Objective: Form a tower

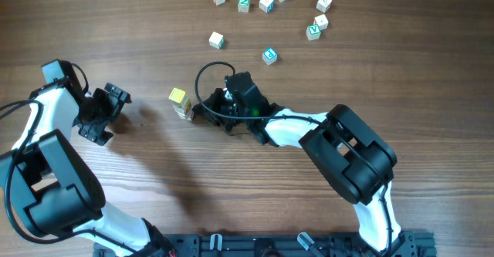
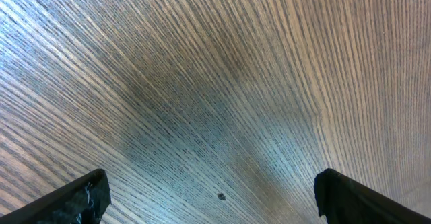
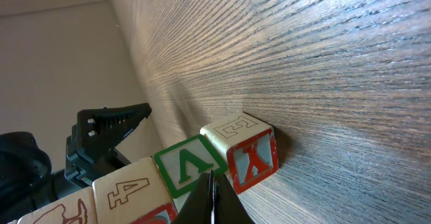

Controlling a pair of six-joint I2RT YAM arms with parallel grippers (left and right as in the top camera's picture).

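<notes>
The tower (image 1: 181,103) stands left of the table's middle, a pale yellow cube (image 1: 177,96) on top. In the right wrist view the tower (image 3: 192,167) runs sideways: a red Y cube (image 3: 252,155) rests on the table, then a green V cube (image 3: 188,167) and a cube marked 4 (image 3: 128,190). My right gripper (image 3: 212,196) is shut with nothing between its fingers, its tips right by the green V cube. From above, the right gripper (image 1: 197,110) sits just right of the tower. My left gripper (image 1: 116,106) is open left of the tower, over bare wood (image 2: 212,200).
Several loose letter cubes lie at the back, among them a white one (image 1: 216,39), a blue-marked one (image 1: 269,55) and a green-marked one (image 1: 244,4). A black cable (image 1: 202,76) loops beside the right wrist. The left gripper's fingers (image 3: 111,126) show beyond the tower.
</notes>
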